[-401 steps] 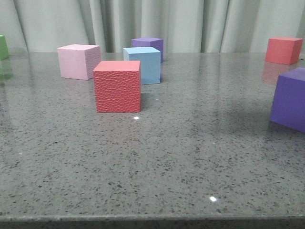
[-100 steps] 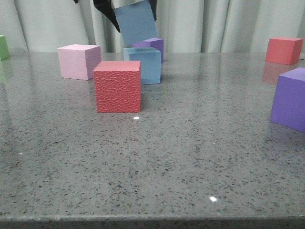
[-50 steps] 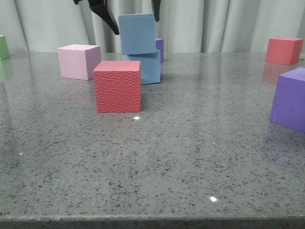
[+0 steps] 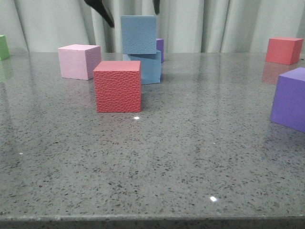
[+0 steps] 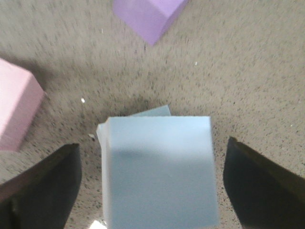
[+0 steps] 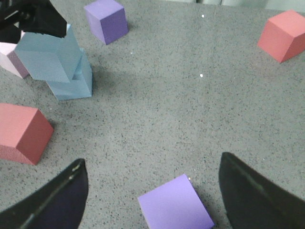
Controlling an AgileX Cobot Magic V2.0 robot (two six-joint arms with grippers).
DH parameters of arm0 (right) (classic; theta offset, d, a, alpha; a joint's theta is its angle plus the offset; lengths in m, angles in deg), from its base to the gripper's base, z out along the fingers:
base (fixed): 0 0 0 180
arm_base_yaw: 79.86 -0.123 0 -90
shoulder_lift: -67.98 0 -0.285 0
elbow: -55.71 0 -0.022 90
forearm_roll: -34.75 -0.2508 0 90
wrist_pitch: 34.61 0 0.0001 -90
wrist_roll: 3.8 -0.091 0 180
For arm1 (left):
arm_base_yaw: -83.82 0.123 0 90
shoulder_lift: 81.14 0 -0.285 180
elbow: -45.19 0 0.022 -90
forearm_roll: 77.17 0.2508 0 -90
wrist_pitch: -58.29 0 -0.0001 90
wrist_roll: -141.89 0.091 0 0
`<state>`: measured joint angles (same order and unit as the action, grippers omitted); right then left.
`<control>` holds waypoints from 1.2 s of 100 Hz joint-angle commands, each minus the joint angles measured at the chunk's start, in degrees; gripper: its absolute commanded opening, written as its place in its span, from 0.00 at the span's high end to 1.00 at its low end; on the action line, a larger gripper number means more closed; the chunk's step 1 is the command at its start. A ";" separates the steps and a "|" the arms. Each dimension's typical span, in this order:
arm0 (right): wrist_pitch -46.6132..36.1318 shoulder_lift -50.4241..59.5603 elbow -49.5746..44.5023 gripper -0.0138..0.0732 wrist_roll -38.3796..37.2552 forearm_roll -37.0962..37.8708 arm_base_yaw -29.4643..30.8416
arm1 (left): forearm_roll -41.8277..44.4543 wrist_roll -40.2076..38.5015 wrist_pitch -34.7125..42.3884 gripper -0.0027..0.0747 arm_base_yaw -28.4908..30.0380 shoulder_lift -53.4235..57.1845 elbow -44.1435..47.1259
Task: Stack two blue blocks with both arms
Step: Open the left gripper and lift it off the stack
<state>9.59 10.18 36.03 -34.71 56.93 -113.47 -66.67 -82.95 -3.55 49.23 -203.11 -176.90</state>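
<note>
My left claw [image 5: 150, 183] hangs wide open, empty, fingers clear either side of top blue block [image 4: 138, 35], resting on lower blue block [image 4: 149, 67], far-left behind red cube [image 4: 117, 86]. Right claw [image 6: 152, 195] open too, nothing held.

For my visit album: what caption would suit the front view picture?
One sky-blue block sits on another behind a red cube, with the left gripper open just above the stack.

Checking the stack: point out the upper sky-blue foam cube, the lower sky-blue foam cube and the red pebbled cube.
upper sky-blue foam cube [image 4: 138, 34], front view, front face.
lower sky-blue foam cube [image 4: 150, 68], front view, front face.
red pebbled cube [image 4: 117, 91], front view, front face.
</note>
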 commanded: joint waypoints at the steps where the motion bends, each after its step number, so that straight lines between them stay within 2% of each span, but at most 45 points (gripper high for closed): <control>1: -4.38 1.50 1.55 0.19 -0.27 2.13 0.25 | 5.34 0.42 2.16 0.21 -2.02 6.35 -2.04; 16: -4.38 3.05 1.47 0.19 -0.27 2.96 0.25 | 11.20 2.31 0.93 0.21 -4.78 9.69 -2.04; 22: -5.19 3.92 0.97 0.19 -0.27 3.93 0.25 | 13.17 6.40 0.41 0.21 -6.30 11.04 -2.04; 33: -7.05 5.97 -1.63 0.19 -0.33 4.86 0.25 | 15.31 9.26 -1.49 0.24 -8.31 13.16 -1.92; 51: -9.06 11.10 -7.29 0.19 -2.32 4.99 0.25 | 16.12 13.73 -5.66 0.31 -8.93 15.90 -1.78; 68: -9.18 16.76 -12.37 0.21 -3.38 5.45 0.25 | 15.99 16.37 -6.32 0.43 -8.93 19.05 -0.94; 75: -9.18 18.94 -13.96 0.28 -4.09 5.70 0.25 | 16.22 17.35 -6.72 0.50 -8.93 20.67 0.26; 82: -9.06 21.07 -15.02 0.39 -5.15 5.70 0.25 | 16.36 18.11 -6.18 0.60 -8.93 22.80 2.22; 89: -9.06 23.05 -15.81 0.52 -6.03 5.70 0.25 | 16.25 18.11 -4.04 0.72 -8.93 25.38 4.77; 101: -8.71 26.06 -16.75 0.82 -6.44 5.70 0.25 | 16.27 18.11 -0.39 0.92 -8.93 30.41 10.71; 106: -8.35 26.92 -17.20 0.92 -6.44 5.70 0.25 | 16.27 18.11 0.94 0.99 -8.93 32.60 13.47; 108: -8.25 27.25 -17.39 0.97 -6.44 5.76 0.25 | 16.27 18.11 1.49 0.99 -8.93 33.51 14.68; 120: -7.74 28.68 -18.32 0.97 -6.44 5.81 0.25 | 16.27 18.01 5.08 0.99 -8.93 38.72 22.12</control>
<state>5.07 38.31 16.90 -41.02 60.51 -113.47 -52.05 -64.97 -4.70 40.72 -169.50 -158.50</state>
